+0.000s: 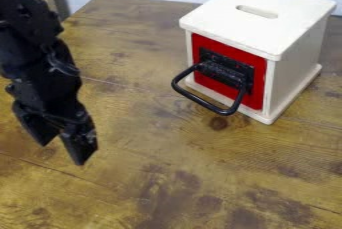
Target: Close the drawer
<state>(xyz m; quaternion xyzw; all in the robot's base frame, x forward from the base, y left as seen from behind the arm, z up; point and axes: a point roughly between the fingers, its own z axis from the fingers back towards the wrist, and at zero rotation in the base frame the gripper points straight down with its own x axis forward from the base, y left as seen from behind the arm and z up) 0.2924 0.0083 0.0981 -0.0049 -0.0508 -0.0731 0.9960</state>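
The drawer [222,70] has a red front panel with a dark grille-like centre and sits in a pale wooden cube [262,31] with a slotted top, at the upper right. Its black loop handle [203,96] sticks out forward above the table. The dark centre section stands slightly out from the red front. My black gripper [54,135] is at the left, well apart from the drawer, pointing down with its fingers [80,145] spread above the table. It holds nothing.
The worn brown wooden table [174,173] carries everything. A small dark knot [218,125] marks the wood just below the handle. A pale wall runs along the back edge.
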